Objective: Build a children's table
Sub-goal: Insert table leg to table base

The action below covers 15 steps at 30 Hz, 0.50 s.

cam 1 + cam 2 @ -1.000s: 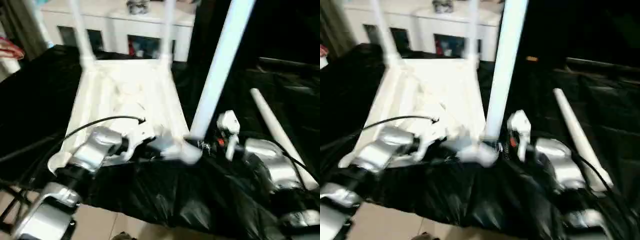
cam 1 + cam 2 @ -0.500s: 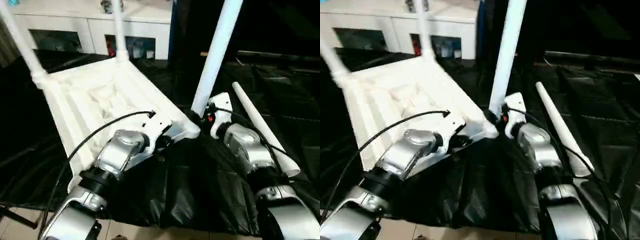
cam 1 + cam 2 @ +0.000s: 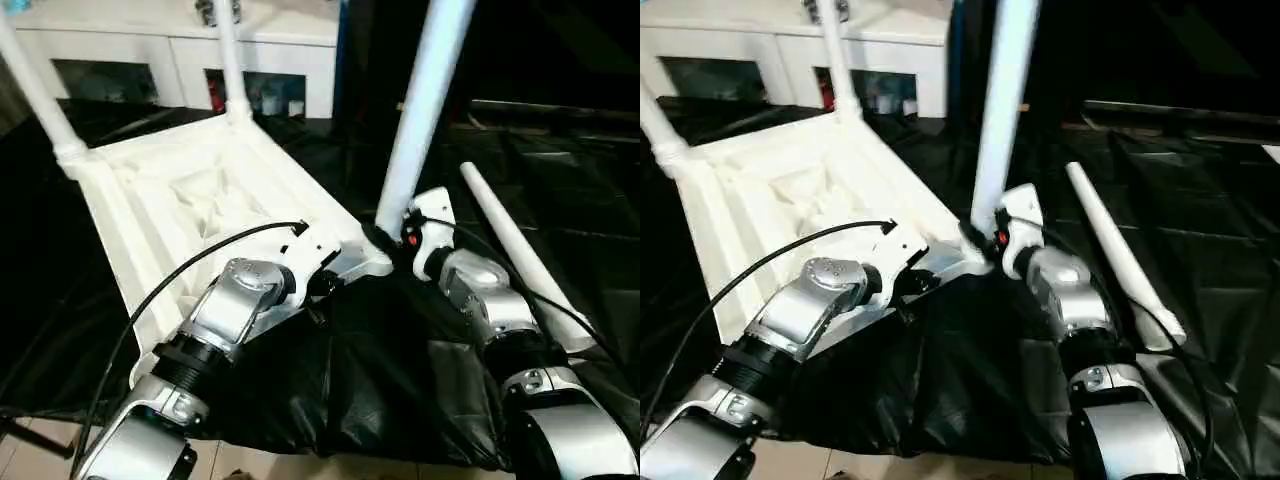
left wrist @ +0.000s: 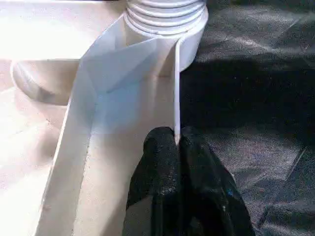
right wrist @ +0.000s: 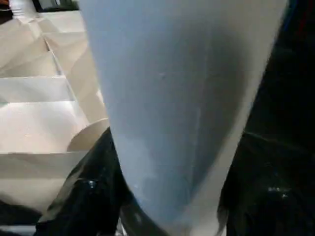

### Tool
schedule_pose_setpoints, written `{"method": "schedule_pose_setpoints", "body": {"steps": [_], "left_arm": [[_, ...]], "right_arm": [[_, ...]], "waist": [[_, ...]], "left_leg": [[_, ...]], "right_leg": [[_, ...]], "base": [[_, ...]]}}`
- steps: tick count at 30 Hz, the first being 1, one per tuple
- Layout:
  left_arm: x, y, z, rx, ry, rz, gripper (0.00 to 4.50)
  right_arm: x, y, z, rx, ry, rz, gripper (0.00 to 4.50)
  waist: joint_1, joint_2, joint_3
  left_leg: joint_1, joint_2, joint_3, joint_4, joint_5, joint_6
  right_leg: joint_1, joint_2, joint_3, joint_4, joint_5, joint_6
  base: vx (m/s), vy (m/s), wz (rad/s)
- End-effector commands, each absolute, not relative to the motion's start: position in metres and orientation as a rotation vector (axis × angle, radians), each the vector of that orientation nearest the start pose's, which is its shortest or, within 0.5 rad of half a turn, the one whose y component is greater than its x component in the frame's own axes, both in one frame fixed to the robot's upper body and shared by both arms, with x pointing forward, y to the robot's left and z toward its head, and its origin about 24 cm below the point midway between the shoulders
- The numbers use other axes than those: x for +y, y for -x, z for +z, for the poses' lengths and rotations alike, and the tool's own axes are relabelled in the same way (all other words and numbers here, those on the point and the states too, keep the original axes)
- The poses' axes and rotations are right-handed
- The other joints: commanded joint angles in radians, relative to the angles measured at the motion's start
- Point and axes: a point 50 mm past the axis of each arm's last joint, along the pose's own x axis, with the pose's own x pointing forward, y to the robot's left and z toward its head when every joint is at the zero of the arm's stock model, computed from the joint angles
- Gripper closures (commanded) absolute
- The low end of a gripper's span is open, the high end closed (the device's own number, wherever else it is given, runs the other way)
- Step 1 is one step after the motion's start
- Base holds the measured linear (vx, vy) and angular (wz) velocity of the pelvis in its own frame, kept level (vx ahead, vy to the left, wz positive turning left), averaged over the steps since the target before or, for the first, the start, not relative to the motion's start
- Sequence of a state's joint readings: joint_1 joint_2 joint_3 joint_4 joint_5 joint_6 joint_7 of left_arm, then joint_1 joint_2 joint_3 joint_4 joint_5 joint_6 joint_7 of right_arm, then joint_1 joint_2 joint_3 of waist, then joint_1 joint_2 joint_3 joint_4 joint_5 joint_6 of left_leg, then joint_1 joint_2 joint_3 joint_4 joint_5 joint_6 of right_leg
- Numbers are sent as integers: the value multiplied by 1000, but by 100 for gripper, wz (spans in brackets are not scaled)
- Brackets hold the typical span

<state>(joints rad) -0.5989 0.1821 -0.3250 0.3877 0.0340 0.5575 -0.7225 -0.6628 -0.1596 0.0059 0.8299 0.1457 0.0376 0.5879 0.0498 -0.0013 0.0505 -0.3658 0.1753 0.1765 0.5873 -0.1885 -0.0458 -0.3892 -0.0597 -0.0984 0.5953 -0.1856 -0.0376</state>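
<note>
Right now the tabletop [image 3: 190, 200] lies upside down on the black sheet [image 3: 380, 390], ribbed underside up. Two legs [image 3: 228, 55] stand upright in its far corner sockets, and a third leg [image 3: 420, 110] rises from the near corner socket on my right. My right gripper [image 3: 385, 240] sits at the base of that third leg, its black fingers [image 5: 93, 191] on either side of the tube and against it, spread to the leg's width. My left gripper [image 4: 177, 147] is pinched closed on the thin edge wall of the tabletop, just beside that same corner socket [image 4: 167, 19]; the white rim runs straight between the two fingertips. A fourth leg [image 3: 520, 260] lies loose on the sheet to my right, well apart from the tabletop, its narrow end pointing away. Behind the table stands a white cabinet [image 3: 180, 50].
</note>
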Motion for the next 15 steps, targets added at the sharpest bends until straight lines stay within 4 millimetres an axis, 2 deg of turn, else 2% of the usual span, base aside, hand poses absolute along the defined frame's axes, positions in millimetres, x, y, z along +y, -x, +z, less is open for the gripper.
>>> {"method": "schedule_pose_setpoints", "body": {"steps": [1, 4, 7, 9, 12, 15], "left_arm": [[55, -326, 91, 322, -345, -1036, 450], [57, -324, 91, 307, -366, -1088, 450], [59, -322, 91, 309, -374, -1121, 450], [61, -319, 88, 318, -374, -1167, 450], [66, -315, 85, 329, -379, -1219, 450], [72, -311, 82, 308, -385, -1321, 450]], "right_arm": [[-111, -339, 20, 372, -27, 746, 138], [-113, -341, 31, 320, -34, 804, 107], [-117, -342, 39, 284, -21, 841, 93], [-121, -339, 44, 260, -1, 902, 66], [-126, -334, 45, 258, 48, 963, 66], [-132, -325, 44, 277, 91, 1074, 66]], "waist": [[12, 1, -63], [14, 0, -64], [22, 2, -66], [28, 4, -66], [42, 3, -70], [51, 3, -68]], "left_leg": [[3, 64, -24, -64, -140, 73], [2, 64, -23, -62, -126, 83], [4, 67, -22, -61, -119, 88], [7, 68, -21, -59, -110, 91], [6, 69, -21, -57, -83, 99], [6, 69, -20, -57, -90, 102]], "right_leg": [[54, -107, 65, -68, -159, -225], [55, -107, 65, -65, -134, -232], [54, -106, 66, -62, -119, -234], [52, -106, 66, -61, -104, -236], [52, -105, 66, -52, -56, -241], [53, -105, 65, -53, -60, -237]], "base": [[0, 0, 0], [0, 0, 0], [0, 0, 0], [0, 0, 0], [0, 0, 0], [0, 0, 0]]}}
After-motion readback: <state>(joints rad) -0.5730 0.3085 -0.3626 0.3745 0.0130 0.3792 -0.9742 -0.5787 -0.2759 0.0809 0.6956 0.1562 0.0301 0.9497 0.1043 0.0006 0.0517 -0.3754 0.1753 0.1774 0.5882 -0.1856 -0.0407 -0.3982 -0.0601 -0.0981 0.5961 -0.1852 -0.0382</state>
